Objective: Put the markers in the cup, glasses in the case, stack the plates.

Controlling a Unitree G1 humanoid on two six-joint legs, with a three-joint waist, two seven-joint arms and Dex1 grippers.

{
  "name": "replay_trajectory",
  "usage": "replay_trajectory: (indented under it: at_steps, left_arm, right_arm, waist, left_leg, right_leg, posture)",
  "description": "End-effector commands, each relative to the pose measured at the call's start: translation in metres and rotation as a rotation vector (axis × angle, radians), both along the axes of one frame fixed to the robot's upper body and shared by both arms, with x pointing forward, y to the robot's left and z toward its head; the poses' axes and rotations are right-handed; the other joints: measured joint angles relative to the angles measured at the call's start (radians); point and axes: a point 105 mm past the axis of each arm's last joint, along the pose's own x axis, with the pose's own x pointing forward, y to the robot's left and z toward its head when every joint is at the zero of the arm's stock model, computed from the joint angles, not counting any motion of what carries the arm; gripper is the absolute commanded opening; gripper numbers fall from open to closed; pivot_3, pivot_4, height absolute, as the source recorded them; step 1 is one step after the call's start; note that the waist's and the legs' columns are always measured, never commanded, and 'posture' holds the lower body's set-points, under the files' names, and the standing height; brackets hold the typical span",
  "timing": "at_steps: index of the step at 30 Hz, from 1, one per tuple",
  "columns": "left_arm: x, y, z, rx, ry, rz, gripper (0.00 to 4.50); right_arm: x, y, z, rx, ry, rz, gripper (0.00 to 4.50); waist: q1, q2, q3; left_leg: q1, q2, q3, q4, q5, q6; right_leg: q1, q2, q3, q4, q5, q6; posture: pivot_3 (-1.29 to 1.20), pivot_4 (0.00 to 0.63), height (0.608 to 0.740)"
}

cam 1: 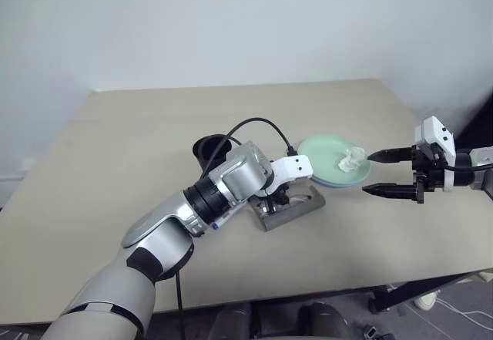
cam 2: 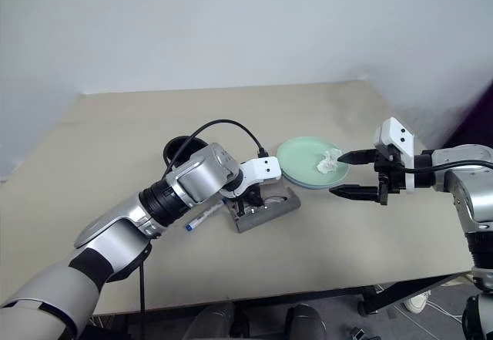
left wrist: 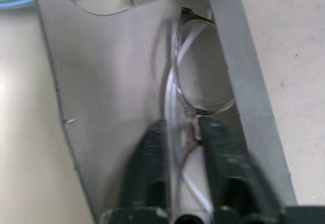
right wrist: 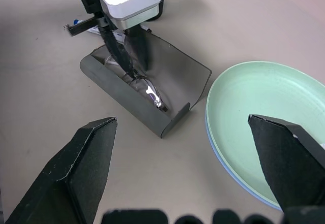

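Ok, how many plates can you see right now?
2: the mint green plate sits stacked on the light blue plate, whose rim edge peeks out beneath, just right of the open case.

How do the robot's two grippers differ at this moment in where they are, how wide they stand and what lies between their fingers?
The left gripper reaches down into the open grey case; the right gripper hangs in the air beside the plates.
The left fingers stand narrowly apart; the right fingers are spread wide.
The glasses lie between the left fingers; nothing is between the right ones.
Both have two black fingers.
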Motion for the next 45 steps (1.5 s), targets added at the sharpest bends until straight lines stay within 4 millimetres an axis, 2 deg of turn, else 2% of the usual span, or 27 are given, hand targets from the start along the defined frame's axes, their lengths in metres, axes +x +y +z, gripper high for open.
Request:
replay_trajectory:
  at_steps: [1, 4, 6, 8, 11, 14, 18, 22, 25, 28, 34, 45]
  left_arm:
    - [0.01, -0.012, 0.039, -0.095, -0.079, -0.007, 2.27]
    - [0.013, -0.017, 0.057, -0.169, -0.093, 0.014, 3.24]
    - [0.015, -0.02, 0.076, -0.239, -0.103, 0.025, 3.9]
    - [0.016, -0.022, 0.09, -0.282, -0.116, 0.027, 3.9]
    - [0.029, -0.017, 0.106, -0.325, -0.162, 0.067, 3.9]
    - [0.044, -0.009, 0.109, -0.349, -0.207, 0.118, 3.9]
    - [0.064, 0.007, 0.091, -0.347, -0.245, 0.194, 3.02]
    - [0.078, 0.021, 0.07, -0.3, -0.285, 0.246, 1.56]
    - [0.079, 0.023, 0.051, -0.275, -0.278, 0.246, 0.55]
    - [0.079, 0.021, 0.038, -0.254, -0.277, 0.234, 0.55]
    - [0.067, 0.01, 0.028, -0.234, -0.246, 0.155, 0.55]
    - [0.029, 0.0, 0.019, -0.172, -0.196, -0.047, 0.55]
  right_arm:
    - [0.004, 0.002, 0.014, -0.002, -0.061, 0.012, 4.5]
    - [0.005, 0.002, 0.015, -0.001, -0.063, 0.014, 4.5]
    - [0.006, 0.002, 0.016, -0.001, -0.066, 0.014, 4.5]
    - [0.006, 0.002, 0.017, 0.0, -0.068, 0.014, 4.5]
    - [0.008, 0.003, 0.018, 0.003, -0.073, 0.014, 4.5]
    - [0.01, 0.004, 0.019, 0.006, -0.079, 0.014, 4.5]
    - [0.012, 0.006, 0.02, 0.013, -0.088, 0.013, 4.5]
    - [0.013, 0.007, 0.022, 0.016, -0.092, 0.014, 4.5]
    - [0.013, 0.006, 0.023, 0.015, -0.095, 0.014, 4.5]
    - [0.013, 0.007, 0.025, 0.017, -0.099, 0.015, 4.5]
    - [0.012, 0.008, 0.025, 0.019, -0.1, 0.016, 4.5]
    - [0.011, 0.009, 0.024, 0.021, -0.097, 0.016, 4.5]
  waist:
    - [0.0, 0.0, 0.0]
    - [0.0, 0.0, 0.0]
    - [0.0, 0.0, 0.0]
    - [0.0, 0.0, 0.0]
    - [0.0, 0.0, 0.0]
    - [0.0, 0.0, 0.0]
    - [0.0, 0.0, 0.0]
    - [0.0, 0.0, 0.0]
    - [0.0, -0.001, 0.0]
    - [0.0, -0.001, 0.0]
    - [0.0, -0.001, 0.001]
    - [0.0, -0.001, 0.0]
  left_leg:
    - [0.0, 0.0, 0.0, 0.0, 0.0, 0.0]
    - [0.0, 0.0, 0.0, 0.0, 0.0, 0.0]
    - [0.0, 0.0, 0.0, 0.0, 0.0, 0.0]
    - [0.0, 0.0, 0.0, 0.0, 0.0, 0.0]
    - [0.0, 0.0, 0.0, 0.0, 0.0, 0.0]
    - [0.0, 0.0, 0.0, 0.0, 0.0, 0.0]
    - [0.0, 0.0, 0.0, 0.0, 0.0, 0.0]
    - [0.0, 0.0, 0.0, 0.0, 0.0, 0.0]
    - [0.0, -0.001, 0.0, 0.0, 0.0, 0.0]
    - [0.0, -0.001, 0.0, 0.0, 0.0, 0.0]
    - [0.0, -0.002, 0.0, 0.0, -0.001, 0.001]
    - [0.0, -0.002, 0.0, 0.0, -0.001, 0.001]
  right_leg:
    - [0.0, 0.0, 0.0, 0.0, 0.0, 0.0]
    - [0.0, 0.0, 0.0, 0.0, 0.0, 0.0]
    - [0.0, 0.0, 0.0, 0.0, 0.0, 0.0]
    - [0.0, 0.0, 0.0, 0.0, 0.0, 0.0]
    - [0.0, 0.0, 0.0, 0.0, 0.0, 0.0]
    - [0.0, 0.0, 0.0, 0.0, 0.0, 0.0]
    - [0.0, 0.0, 0.0, 0.001, 0.0, 0.0]
    - [0.0, 0.0, 0.0, 0.0, 0.001, 0.0]
    - [0.0, 0.0, 0.0, 0.0, 0.001, 0.0]
    - [0.0, -0.001, 0.0, 0.0, 0.001, 0.001]
    - [0.0, -0.002, 0.0, 0.0, 0.001, 0.001]
    - [0.0, -0.002, 0.0, 0.0, 0.001, 0.001]
  posture:
    - [0.0, 0.0, 0.727]
    - [0.0, 0.0, 0.727]
    - [0.0, 0.0, 0.727]
    - [0.0, 0.0, 0.727]
    - [0.0, 0.0, 0.727]
    - [0.0, 0.0, 0.727]
    - [0.0, 0.0, 0.727]
    - [0.0, 0.0, 0.727]
    - [0.0, 0.0, 0.727]
    - [0.0, 0.0, 0.727]
    - [0.0, 0.0, 0.727]
    - [0.0, 0.0, 0.727]
